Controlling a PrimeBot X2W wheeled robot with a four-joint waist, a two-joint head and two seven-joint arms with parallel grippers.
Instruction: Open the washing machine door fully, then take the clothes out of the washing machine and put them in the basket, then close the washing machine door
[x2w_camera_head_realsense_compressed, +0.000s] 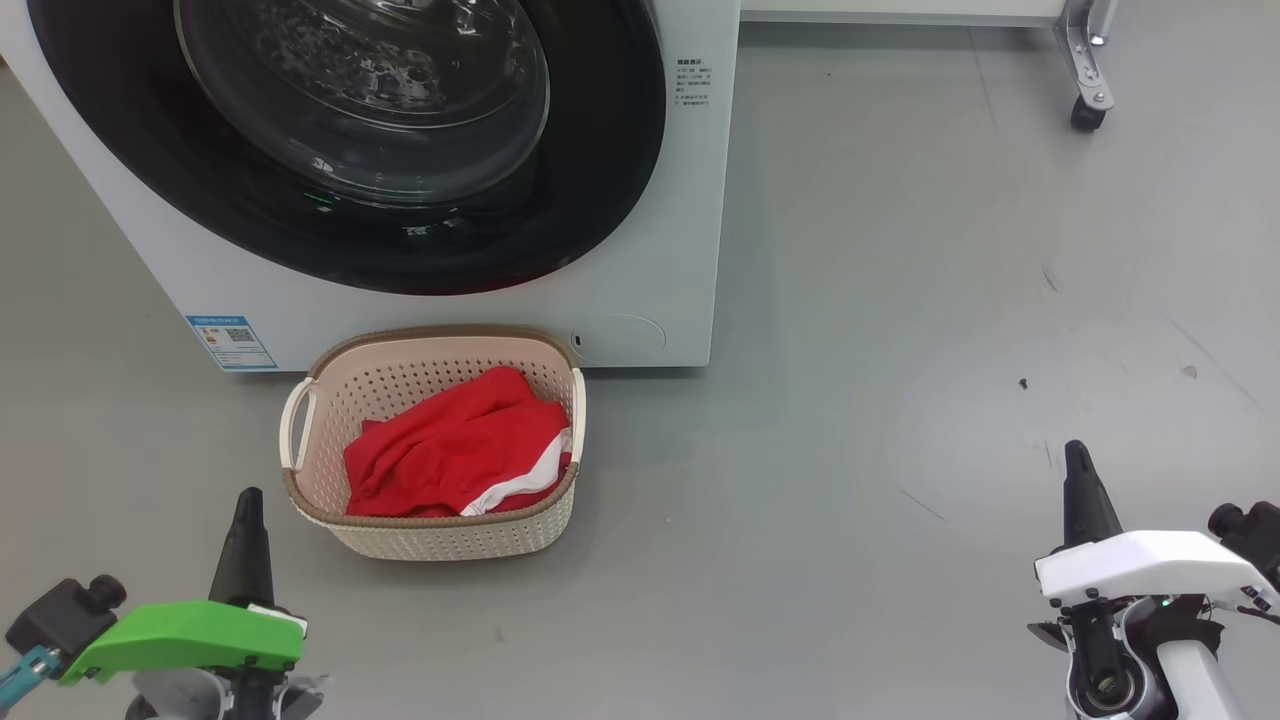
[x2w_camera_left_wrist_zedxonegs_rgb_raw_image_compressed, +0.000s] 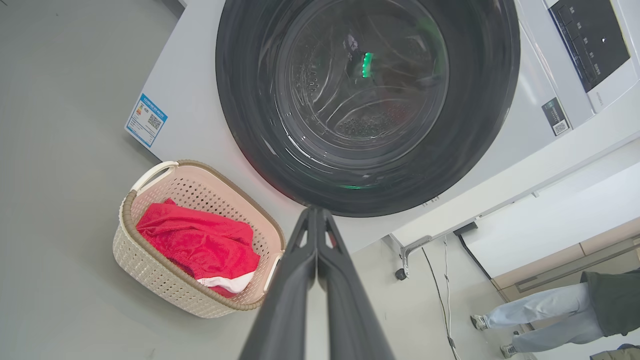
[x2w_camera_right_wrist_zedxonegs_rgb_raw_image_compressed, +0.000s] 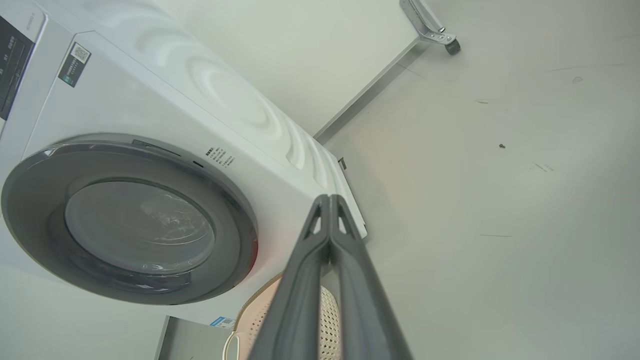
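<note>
left gripper (x2w_camera_head_realsense_compressed: 248, 495): fingers pressed together, empty, above floor (x2w_camera_head_realsense_compressed: 900, 300) just left of basket | basket (x2w_camera_head_realsense_compressed: 440, 540): on floor at washing machine (x2w_camera_head_realsense_compressed: 690, 260) front base | clothes (x2w_camera_head_realsense_compressed: 450, 455): red, inside basket | door (x2w_camera_head_realsense_compressed: 610, 150): flush, closed | right gripper (x2w_camera_head_realsense_compressed: 1075, 450): fingers together, empty, well right

The left end effector (x2w_camera_head_realsense_compressed: 247, 505) had long, dark, tapering fingers, a bright green cover (x2w_camera_head_realsense_compressed: 190, 628), a black camera block (x2w_camera_head_realsense_compressed: 62, 615) and a teal fitting (x2w_camera_head_realsense_compressed: 20, 677) beside it. The right end effector (x2w_camera_head_realsense_compressed: 1078, 470) had the same dark fingers, a white cover (x2w_camera_head_realsense_compressed: 1150, 565) and a black, round-jointed wrist (x2w_camera_head_realsense_compressed: 1105, 682).
</note>
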